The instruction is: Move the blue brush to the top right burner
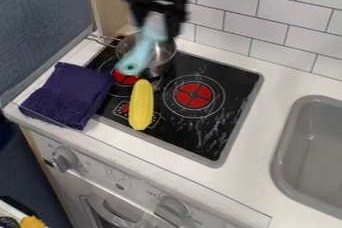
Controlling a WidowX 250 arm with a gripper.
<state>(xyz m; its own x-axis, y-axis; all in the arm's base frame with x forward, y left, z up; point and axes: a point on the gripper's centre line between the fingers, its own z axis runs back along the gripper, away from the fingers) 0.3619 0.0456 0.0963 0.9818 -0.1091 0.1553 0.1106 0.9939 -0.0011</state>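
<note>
Pale-blue brush [139, 53] is lifted, seemingly pinched in the narrowed claw [157, 21] above the pot [163, 55]; setting down on the burner [194, 95] toward four o'clock remains.

Brush [138, 56]: one
Gripper [159, 18]: one
Pot [162, 58]: one
Corn cob [141, 106]: one
Towel [72, 93]: one
Stovetop [230, 79]: one
Burners [193, 95]: at least two
Front knobs [65, 159]: two
Sink [319, 157]: one
</note>
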